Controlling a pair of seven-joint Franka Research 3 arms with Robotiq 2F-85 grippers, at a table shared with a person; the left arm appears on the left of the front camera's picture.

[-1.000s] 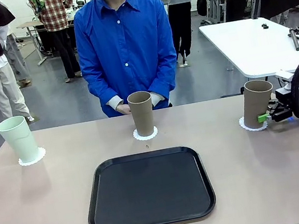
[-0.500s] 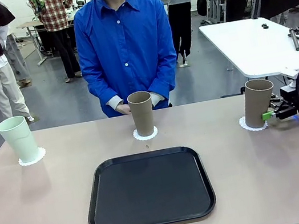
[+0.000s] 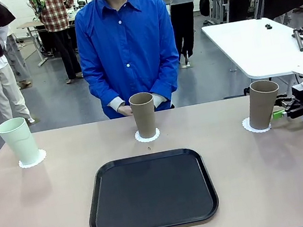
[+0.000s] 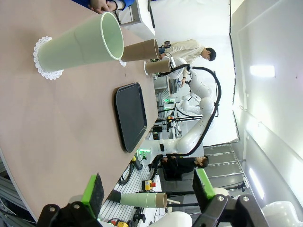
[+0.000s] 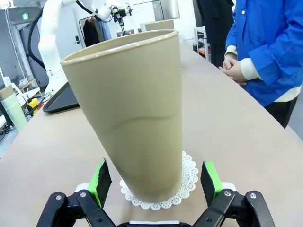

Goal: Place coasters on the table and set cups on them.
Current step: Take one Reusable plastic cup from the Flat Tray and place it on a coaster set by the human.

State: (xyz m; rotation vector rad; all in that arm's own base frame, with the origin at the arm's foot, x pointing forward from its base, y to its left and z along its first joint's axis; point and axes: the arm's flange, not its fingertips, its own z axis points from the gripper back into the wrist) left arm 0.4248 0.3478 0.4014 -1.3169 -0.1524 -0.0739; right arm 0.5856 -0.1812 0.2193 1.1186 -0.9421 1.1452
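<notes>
Three cups stand on the table (image 3: 281, 184), each on a lacy white coaster. The mint cup (image 3: 18, 141) is on the left coaster (image 3: 36, 159), one tan cup (image 3: 143, 115) on the middle coaster (image 3: 147, 137), the other tan cup (image 3: 262, 104) on the right coaster (image 3: 250, 127). My right gripper (image 3: 281, 114) is open just right of that cup, not touching it. The right wrist view has this cup (image 5: 137, 113) and coaster (image 5: 189, 175) just beyond the spread right gripper (image 5: 156, 182). My left gripper (image 4: 147, 189) is open, well back from the mint cup (image 4: 80, 45).
A black tray (image 3: 150, 191) lies bare at the table's front middle. A person in a blue shirt stands at the far side with hands (image 3: 124, 110) clasped behind the middle cup. A white table (image 3: 256, 42) stands behind on the right.
My right gripper has drawn back to the right, away from the right tan cup, which stays standing on its coaster. Nothing else has moved.
</notes>
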